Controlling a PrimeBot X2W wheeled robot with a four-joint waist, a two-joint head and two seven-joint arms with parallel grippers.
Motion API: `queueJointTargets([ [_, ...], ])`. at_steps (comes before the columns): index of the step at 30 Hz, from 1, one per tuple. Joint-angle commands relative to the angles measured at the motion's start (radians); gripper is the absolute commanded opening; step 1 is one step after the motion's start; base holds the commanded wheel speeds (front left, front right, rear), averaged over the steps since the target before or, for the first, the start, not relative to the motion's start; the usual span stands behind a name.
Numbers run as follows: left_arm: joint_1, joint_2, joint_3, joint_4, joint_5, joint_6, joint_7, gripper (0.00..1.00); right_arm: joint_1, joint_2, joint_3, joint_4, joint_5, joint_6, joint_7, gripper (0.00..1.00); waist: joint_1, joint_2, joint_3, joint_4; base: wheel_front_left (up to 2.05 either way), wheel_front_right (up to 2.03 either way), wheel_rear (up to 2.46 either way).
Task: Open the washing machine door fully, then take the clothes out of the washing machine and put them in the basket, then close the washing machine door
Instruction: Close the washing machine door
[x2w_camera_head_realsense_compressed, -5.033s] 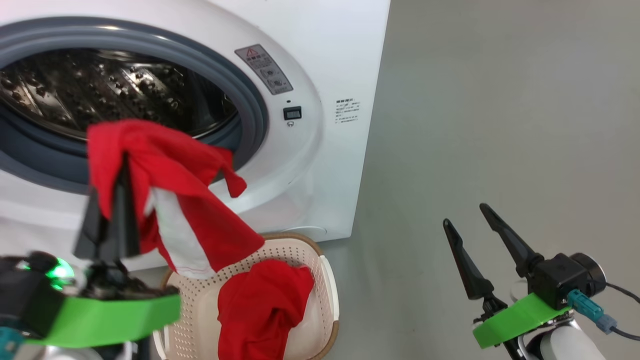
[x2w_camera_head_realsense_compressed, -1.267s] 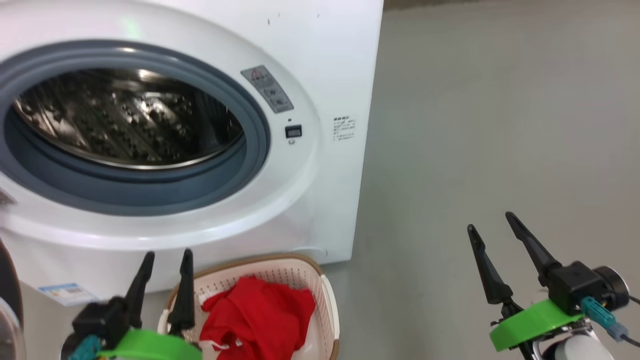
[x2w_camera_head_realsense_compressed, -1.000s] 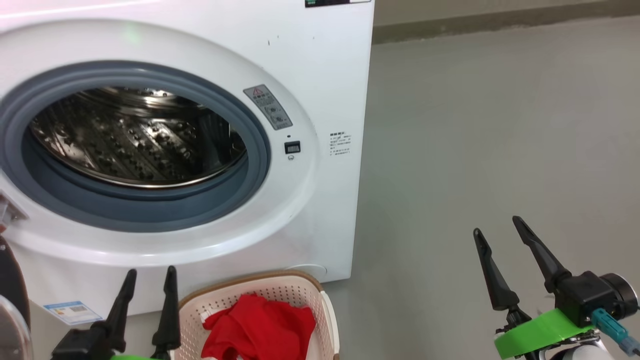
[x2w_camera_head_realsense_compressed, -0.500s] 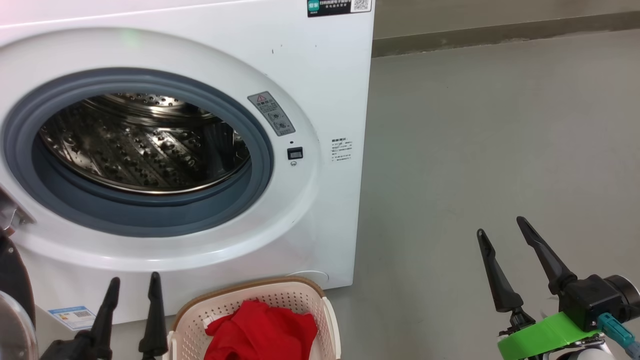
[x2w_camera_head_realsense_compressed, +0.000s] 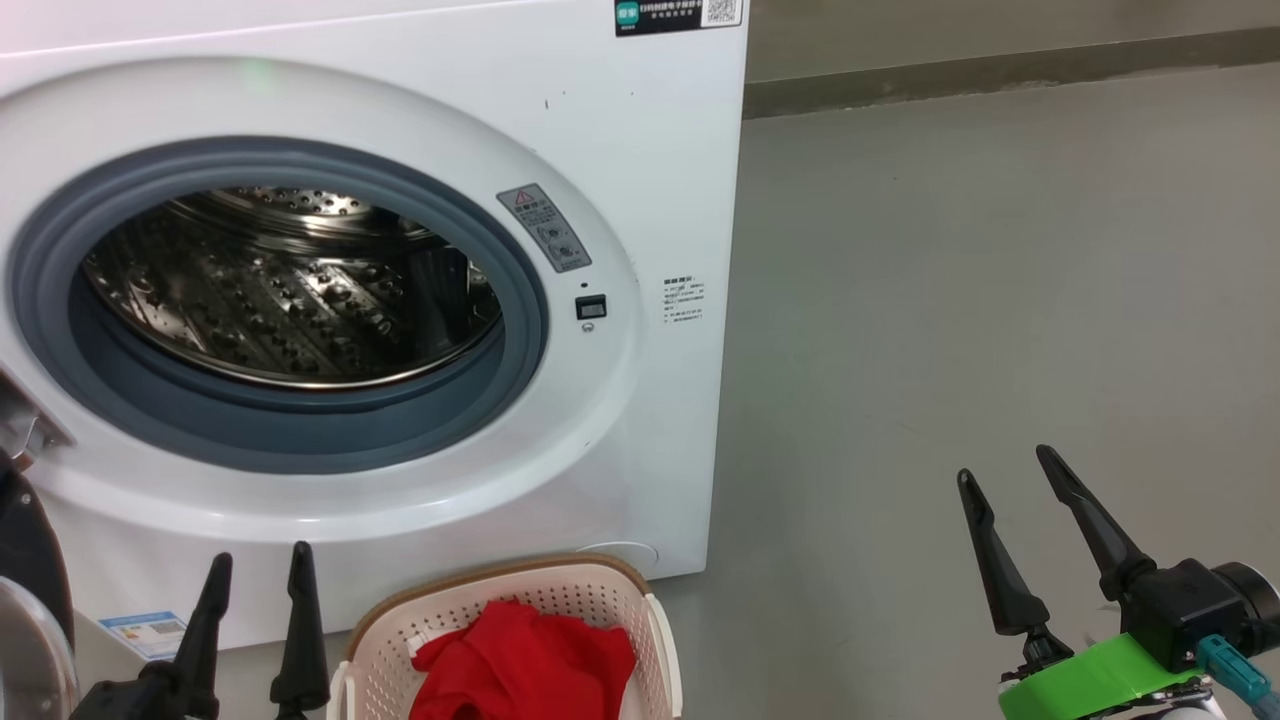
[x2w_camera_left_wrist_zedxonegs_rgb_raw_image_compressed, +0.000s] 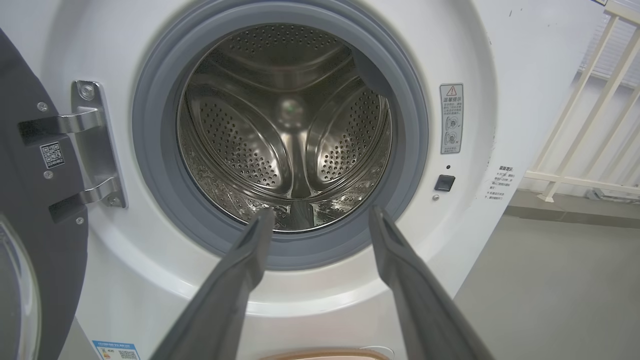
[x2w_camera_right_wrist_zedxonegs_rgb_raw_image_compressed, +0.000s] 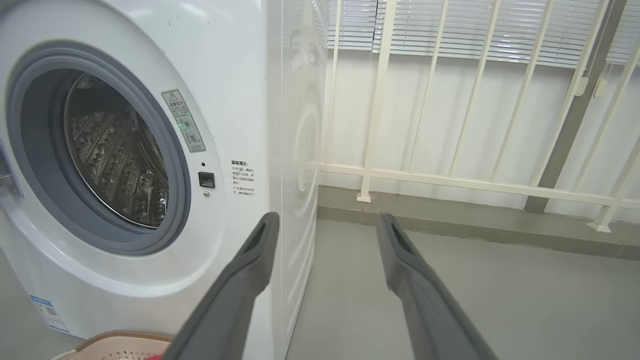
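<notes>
**Grey floor (x2w_camera_head_realsense_compressed: 950, 250), open washing machine (x2w_camera_head_realsense_compressed: 640, 130), red clothes (x2w_camera_head_realsense_compressed: 525, 665) in the basket (x2w_camera_head_realsense_compressed: 500, 582)**

A smooth grey floor runs back to a low kerb. Behind it stands a white railing (x2w_camera_right_wrist_zedxonegs_rgb_raw_image_compressed: 450, 180) in front of slatted blinds.

The washing machine is a white box standing on this floor. Its round opening is lined by a wide grey rubber ring (x2w_camera_head_realsense_compressed: 525, 300), with the perforated steel drum (x2w_camera_left_wrist_zedxonegs_rgb_raw_image_compressed: 290, 130) shining inside. A grey warning sticker (x2w_camera_head_realsense_compressed: 545, 228) sits to the right of the ring, and a small blue label (x2w_camera_head_realsense_compressed: 145, 632) is low on the front.

The washing machine door (x2w_camera_left_wrist_zedxonegs_rgb_raw_image_compressed: 30, 225) is swung out on the machine's left side (its dark inner face carries a small code sticker). It hangs on a metal hinge (x2w_camera_left_wrist_zedxonegs_rgb_raw_image_compressed: 95, 145) with two arms, and a curve of its glass shows at the frame's edge.

The basket is cream and perforated, with a brown rim and a white side handle. It stands on the floor just in front of the machine, below the opening. The clothes lie crumpled inside it, bright red with a sliver of white trim at the left edge.

The left gripper (x2w_camera_head_realsense_compressed: 261, 555) is just left of the basket, its fingers parted and holding nothing. The right gripper (x2w_camera_head_realsense_compressed: 1004, 463) is well off to the right over bare floor, its fingers spread and holding nothing.
</notes>
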Motion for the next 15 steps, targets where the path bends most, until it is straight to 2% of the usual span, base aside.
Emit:
queueJointTargets([
  [1, -0.019, 0.008, 0.033, -0.027, 0.012, 0.009, -0.012, 1.00, -0.012, -0.010, 0.018, -0.023, 0.004, 0.005, -0.006, 1.00, 0.0000, 0.0000, 0.001, 0.001, -0.75, 0.75, 0.00],
  [6, -0.022, 0.007, 0.027, -0.025, 0.021, 0.005, -0.012, 1.00, -0.013, -0.014, 0.016, -0.022, 0.003, 0.005, -0.006, 1.00, 0.0000, 0.0000, 0.002, 0.004, -1.14, 1.18, -0.04],
  [15, -0.023, 0.006, 0.023, -0.026, 0.011, -0.003, -0.012, 1.00, -0.014, -0.011, 0.017, -0.018, 0.007, 0.005, -0.006, 1.00, 0.0000, 0.0000, 0.000, 0.009, -1.62, 1.88, -0.26],
])
